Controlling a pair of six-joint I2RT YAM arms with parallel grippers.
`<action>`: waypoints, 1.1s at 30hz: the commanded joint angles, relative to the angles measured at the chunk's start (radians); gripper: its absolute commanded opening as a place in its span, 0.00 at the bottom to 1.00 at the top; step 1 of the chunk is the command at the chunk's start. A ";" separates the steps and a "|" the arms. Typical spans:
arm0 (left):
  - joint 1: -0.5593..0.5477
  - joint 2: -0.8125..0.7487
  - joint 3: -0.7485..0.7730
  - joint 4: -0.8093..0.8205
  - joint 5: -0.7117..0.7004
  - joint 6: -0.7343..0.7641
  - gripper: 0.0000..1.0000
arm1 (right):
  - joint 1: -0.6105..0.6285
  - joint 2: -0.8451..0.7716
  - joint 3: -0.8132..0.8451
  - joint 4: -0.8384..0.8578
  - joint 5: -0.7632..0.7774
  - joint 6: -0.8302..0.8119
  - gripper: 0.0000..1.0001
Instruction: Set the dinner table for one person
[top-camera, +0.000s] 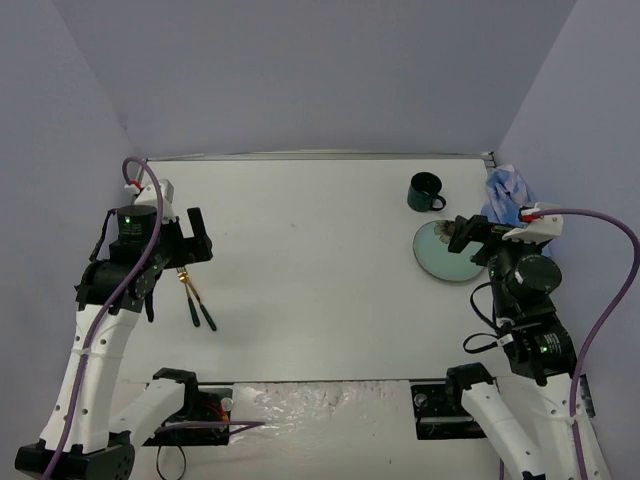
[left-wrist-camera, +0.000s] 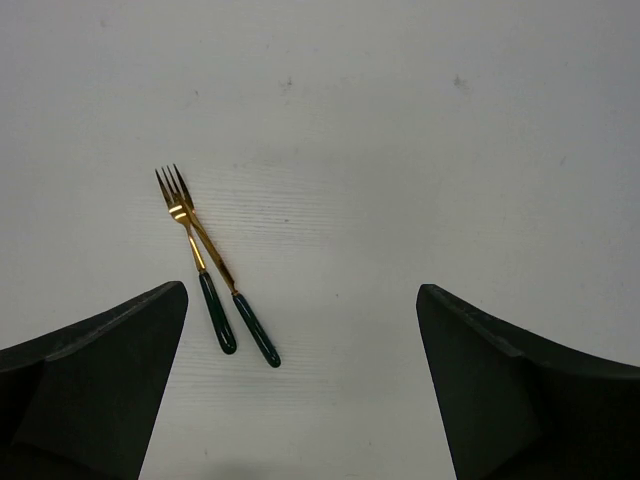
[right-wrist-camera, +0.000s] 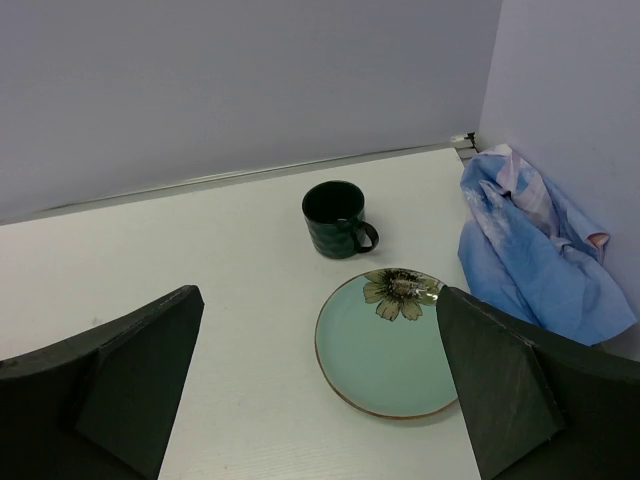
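The white dinner table (top-camera: 320, 260) carries every item. A gold fork (left-wrist-camera: 188, 243) and a second gold utensil (left-wrist-camera: 236, 297), both with dark green handles, lie crossed at the left (top-camera: 196, 300). My left gripper (top-camera: 192, 240) is open and empty, hovering just beyond them; in its wrist view (left-wrist-camera: 300, 400) they lie by the left finger. A teal plate with a flower print (top-camera: 445, 255) and a dark green mug (top-camera: 427, 192) sit at the right. My right gripper (top-camera: 466, 236) is open and empty above the plate (right-wrist-camera: 385, 345), with the mug (right-wrist-camera: 336, 218) beyond.
A crumpled blue printed cloth (top-camera: 508, 195) lies against the right wall, just right of the plate; it also shows in the right wrist view (right-wrist-camera: 530, 255). Grey-lilac walls enclose the table at the back and both sides.
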 joint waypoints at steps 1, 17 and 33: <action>-0.004 -0.010 -0.003 0.055 0.008 -0.015 0.97 | 0.008 0.023 0.014 0.073 0.021 0.017 1.00; -0.004 0.017 -0.173 0.189 0.113 -0.058 0.97 | -0.017 0.361 -0.034 0.083 0.304 0.216 1.00; 0.000 0.075 -0.290 0.301 0.121 -0.043 0.97 | -0.335 1.099 0.356 0.082 0.248 0.147 1.00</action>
